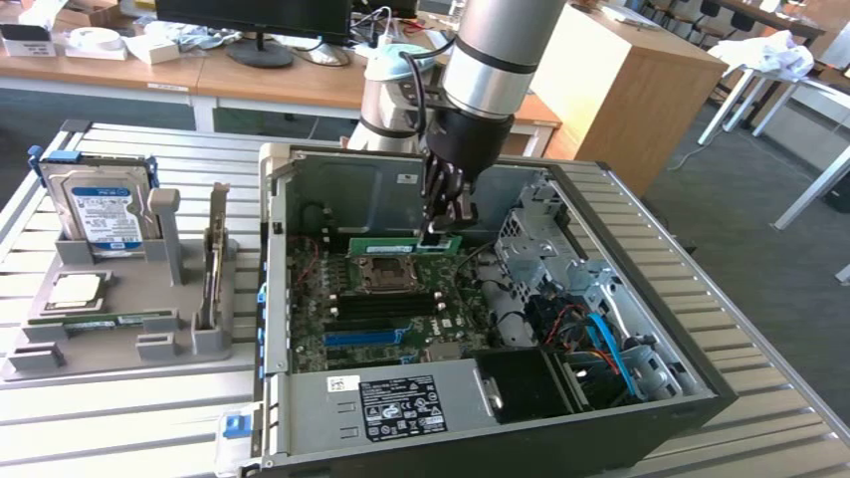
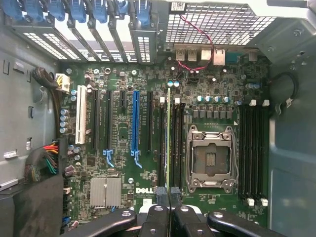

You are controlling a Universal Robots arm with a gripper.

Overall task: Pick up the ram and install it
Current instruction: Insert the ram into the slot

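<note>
Gripper (image 1: 441, 231) is down inside the open tower case (image 1: 531, 443), with its black fingers (image 2: 159, 212) pinched on the ram (image 1: 398, 245), one on each flat face. The ram is a thin green board, long edge level, with a pale label strip along its face in the exterior view. It's held near the end toward the exterior view's right, and the rest sticks out to the left. It sits over the memory slots between the CPU socket (image 1: 385, 271) and the blue slot, well above the motherboard (image 1: 313, 299). In the wrist view the ram (image 2: 169, 138) is edge-on, a hairline green strip running parallel with the long black memory slots (image 2: 179, 148) beside the socket (image 2: 211, 160). It's lined up with that bank, but it's still above the slots. The socket is a square bright-metal frame around a dark contact field. The board is dark green and dense with small cylindrical caps, with one blue expansion slot (image 2: 135, 123), one white slot (image 2: 80, 116) and a finned silver heatsink (image 2: 105, 191). The case is grey sheet metal with perforated panels. Outside it, on the exterior view's left, a grey moulded holder (image 1: 119, 339) sits on the slatted metal table (image 1: 757, 329). A boxy silver hard drive (image 1: 100, 209) with a blue-white label stands upright in the holder, and a square silver processor chip (image 1: 76, 291) lies flat in front of it.
</note>
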